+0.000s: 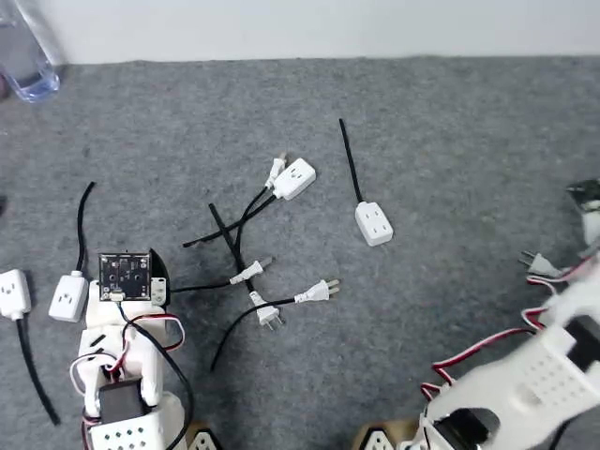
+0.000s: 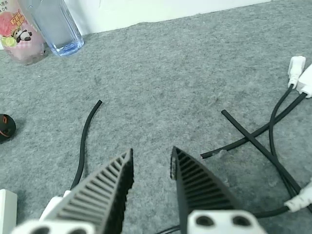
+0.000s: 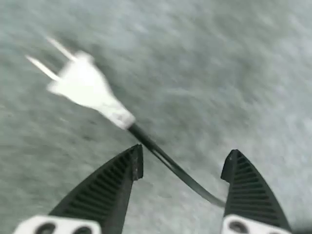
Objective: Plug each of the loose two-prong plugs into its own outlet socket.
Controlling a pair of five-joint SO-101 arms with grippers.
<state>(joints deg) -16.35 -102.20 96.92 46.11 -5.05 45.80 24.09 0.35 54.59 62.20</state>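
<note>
Several white two-prong plugs on black cords lie on the grey carpet: one [image 1: 251, 272] beside my left arm, two more [image 1: 267, 315] [image 1: 319, 292] just past it, and one [image 1: 276, 169] resting against a white socket [image 1: 294, 178]. Another socket [image 1: 374, 223] lies mid-table, and two sockets [image 1: 67, 296] [image 1: 13, 292] sit at the left edge. My left gripper [image 2: 151, 156] is open over bare carpet. My right gripper [image 3: 185, 155] is open low above a plug [image 3: 87, 87], whose cord [image 3: 165, 161] runs between the fingers. That plug [image 1: 536, 263] lies at the far right.
A clear bottle [image 2: 53, 24] and a pink cup [image 2: 22, 39] stand at the back left by the white wall. A loose black cord [image 2: 85, 141] curves in front of my left gripper. Crossed cords [image 1: 230, 234] lie mid-table.
</note>
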